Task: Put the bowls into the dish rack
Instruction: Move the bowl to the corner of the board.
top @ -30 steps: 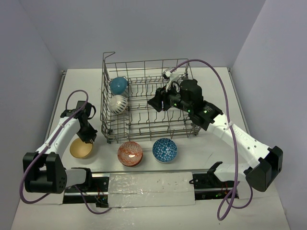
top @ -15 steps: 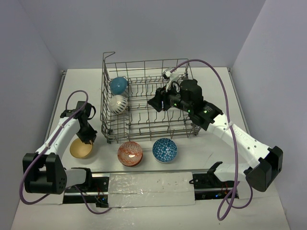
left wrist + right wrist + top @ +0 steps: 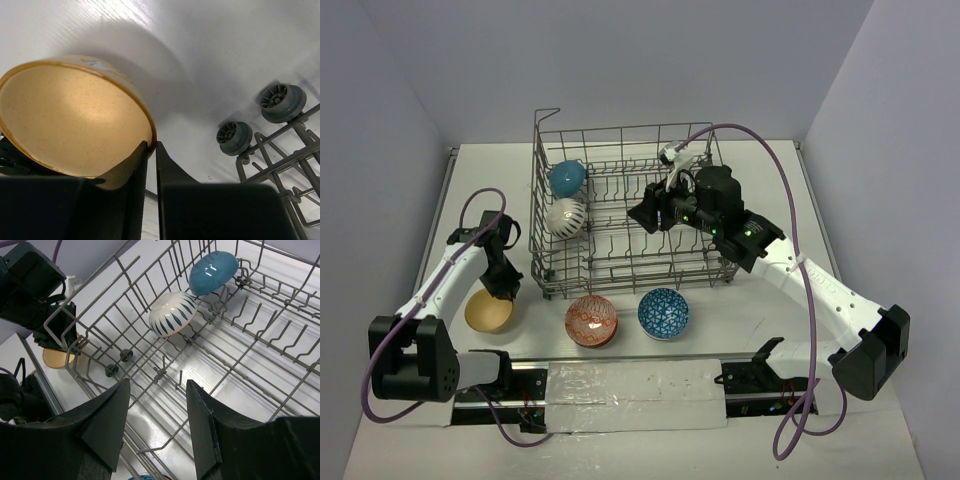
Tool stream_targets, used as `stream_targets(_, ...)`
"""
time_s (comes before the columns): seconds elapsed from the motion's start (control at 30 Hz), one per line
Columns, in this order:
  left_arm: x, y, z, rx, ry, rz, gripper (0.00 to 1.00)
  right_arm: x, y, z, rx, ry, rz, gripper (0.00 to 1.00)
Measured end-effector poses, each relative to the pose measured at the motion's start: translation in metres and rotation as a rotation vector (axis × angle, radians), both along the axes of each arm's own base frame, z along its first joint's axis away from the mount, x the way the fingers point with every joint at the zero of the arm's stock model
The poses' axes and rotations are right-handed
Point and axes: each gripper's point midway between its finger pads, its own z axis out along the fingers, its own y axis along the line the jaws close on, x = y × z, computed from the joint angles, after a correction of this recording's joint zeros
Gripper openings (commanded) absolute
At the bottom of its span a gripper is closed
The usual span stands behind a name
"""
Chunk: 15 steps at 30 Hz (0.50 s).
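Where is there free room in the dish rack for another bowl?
The tine rows right of the white striped bowl and the teal bowl are bare, through the middle of the dish rack toward its right end. The left end, holding both bowls, is crowded.

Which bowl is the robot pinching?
The plain yellow bowl on the left. The left gripper pinches its rim. No gripper touches the red bowl, the blue patterned bowl, or the teal bowl and white bowl in the dish rack.
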Motion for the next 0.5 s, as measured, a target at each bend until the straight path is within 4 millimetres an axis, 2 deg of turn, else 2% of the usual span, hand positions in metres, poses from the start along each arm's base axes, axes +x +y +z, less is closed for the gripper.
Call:
stream_targets(0.2,0.0031,0.0002,-0.0012,0.002,0.004,-0.014,0.09,0.0014,-0.0011,-0.0001,-0.002,-0.002,-0.009,0.56)
stream_targets(0.5,0.0058,-0.0007,-0.0029,-0.001,0.008,-0.023,0.08,0.0018,-0.0014,-0.0002,-0.003,-0.003,-0.012,0.56)
